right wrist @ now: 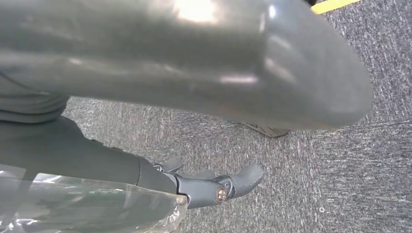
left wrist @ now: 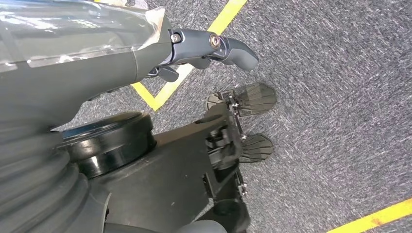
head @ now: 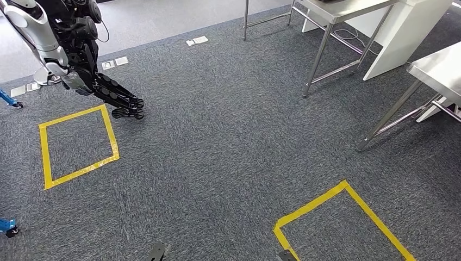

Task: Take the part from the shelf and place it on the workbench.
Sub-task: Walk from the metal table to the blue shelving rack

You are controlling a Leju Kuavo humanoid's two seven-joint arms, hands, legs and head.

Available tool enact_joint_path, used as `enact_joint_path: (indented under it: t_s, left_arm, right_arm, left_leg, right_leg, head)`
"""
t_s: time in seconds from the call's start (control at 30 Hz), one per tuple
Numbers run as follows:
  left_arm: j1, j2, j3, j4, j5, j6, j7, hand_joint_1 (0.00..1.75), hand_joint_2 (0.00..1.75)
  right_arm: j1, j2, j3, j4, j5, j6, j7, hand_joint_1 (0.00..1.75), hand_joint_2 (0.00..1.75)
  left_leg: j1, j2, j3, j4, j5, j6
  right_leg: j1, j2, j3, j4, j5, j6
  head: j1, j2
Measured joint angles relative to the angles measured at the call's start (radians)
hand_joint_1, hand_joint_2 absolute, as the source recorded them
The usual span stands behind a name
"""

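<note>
Left hand (left wrist: pixel 206 46) hangs over grey carpet (head: pixel 228 141), thumb (left wrist: pixel 238 51) extended, nothing in its grasp; the fingers are mostly hidden. Right hand (right wrist: pixel 214 188) hangs likewise: thumb (right wrist: pixel 245 177) out straight, fingers barely showing, nothing held. Where the part is cannot be told. Two yellow tape squares (head: pixel 79 147) (head: pixel 340 220) are marked on the carpet, well apart. Two steel tables (head: pixel 348 8) (head: pixel 437 68) stand at far right, with a white panel (head: pixel 405 32) between them.
</note>
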Motion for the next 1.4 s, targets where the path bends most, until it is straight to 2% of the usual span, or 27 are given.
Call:
enact_joint_path:
  t_s: [0.3,0.4,0.47,0.77,1.1,1.27,1.4]
  left_arm:
    - [0.000,0.000,0.000,0.000,0.000,0.000,0.000,0.00,1.75]
    - [0.000,0.000,0.000,0.000,-0.001,0.000,0.000,0.00,1.75]
    - [0.000,0.000,0.000,0.000,-0.001,0.000,0.000,0.00,1.75]
    - [0.000,0.000,0.000,0.000,-0.002,0.000,0.001,0.00,1.75]
    - [0.000,0.001,0.000,0.000,-0.002,0.000,0.001,0.00,1.75]
    - [0.000,0.001,0.000,0.000,-0.002,0.000,0.001,0.00,1.75]
    - [-0.001,0.001,0.000,0.000,-0.002,-0.002,-0.001,0.00,1.75]
  right_arm:
    - [0.000,0.000,0.000,0.000,0.001,0.000,0.000,0.00,0.00]
    - [0.000,0.000,0.000,0.000,0.001,0.000,0.000,0.00,0.00]
    - [0.000,0.000,0.000,0.000,0.001,0.000,0.000,0.00,0.00]
    - [0.000,-0.001,0.000,0.000,0.006,0.003,-0.004,0.00,0.00]
    - [0.000,-0.001,0.000,0.000,0.006,0.003,-0.005,0.00,0.00]
    - [-0.001,-0.001,0.000,0.000,0.008,0.003,-0.008,0.00,0.00]
    - [0.001,-0.002,0.000,0.000,0.004,0.003,-0.011,0.00,0.00]
  left_leg:
    - [0.000,0.000,0.173,-0.296,0.123,-0.002]
    - [0.000,0.000,0.216,-0.368,0.152,-0.002]
    - [-0.001,0.000,0.233,-0.395,0.162,-0.002]
    - [-0.001,0.000,0.261,-0.430,0.170,-0.003]
    - [-0.002,0.000,0.284,-0.448,0.171,-0.004]
    - [-0.005,0.000,0.281,-0.450,0.174,-0.004]
    - [-0.006,0.000,0.278,-0.447,0.173,-0.004]
  right_leg:
    - [-0.002,0.000,0.191,-0.320,0.135,0.002]
    - [-0.003,0.000,0.240,-0.404,0.170,0.002]
    - [-0.003,0.000,0.261,-0.439,0.184,0.002]
    - [-0.004,0.000,0.291,-0.489,0.199,0.001]
    - [-0.006,0.000,0.323,-0.509,0.205,0.003]
    - [-0.009,0.001,0.302,-0.481,0.197,0.005]
    - [-0.010,0.001,0.288,-0.471,0.189,0.003]
  head:
    - [0.000,0.000]
    - [0.000,0.000]
    - [0.000,0.000]
    - [0.000,0.000]
    - [0.000,0.000]
    - [0.000,0.000]
    - [0.000,0.000]
